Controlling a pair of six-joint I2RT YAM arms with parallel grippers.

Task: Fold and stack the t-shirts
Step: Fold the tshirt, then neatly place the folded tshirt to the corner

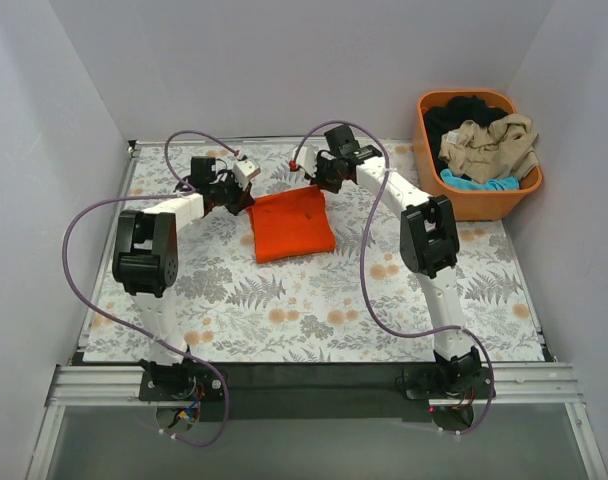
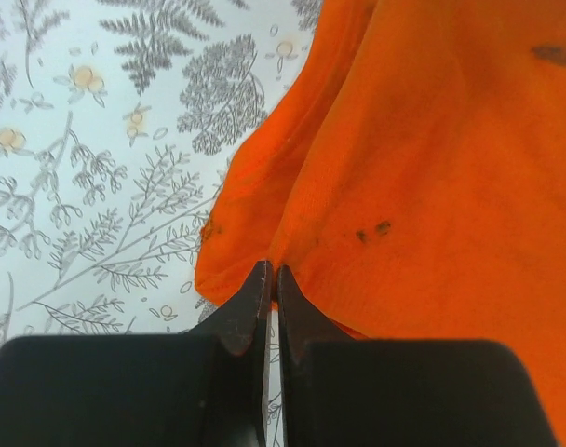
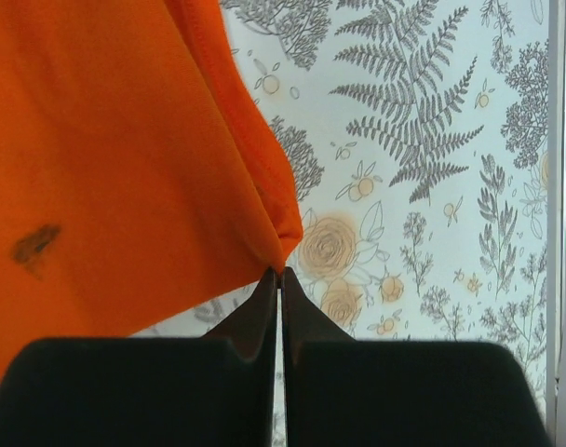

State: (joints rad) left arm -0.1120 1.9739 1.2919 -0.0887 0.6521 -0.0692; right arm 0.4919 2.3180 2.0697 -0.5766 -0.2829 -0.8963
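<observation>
Left gripper (image 2: 270, 272): your fingers are pressing together, pinching a fold of the orange t-shirt (image 2: 432, 186) right at their tips.
Right gripper (image 3: 279, 275): you are clamping the shirt's corner, with the cloth spreading ahead and toward the left gripper.
Tablecloth (image 3: 423, 186): fern print is lying beneath both grippers.
Basket (image 1: 477, 205): sitting beyond your right gripper, it is holding the other t-shirts (image 1: 489, 145), which are beige, black and turquoise.

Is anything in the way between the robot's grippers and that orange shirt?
Nothing visible. The left gripper and right gripper are both shut right at the edges of the bright orange cloth t-shirt, apparently pinching it.
</observation>
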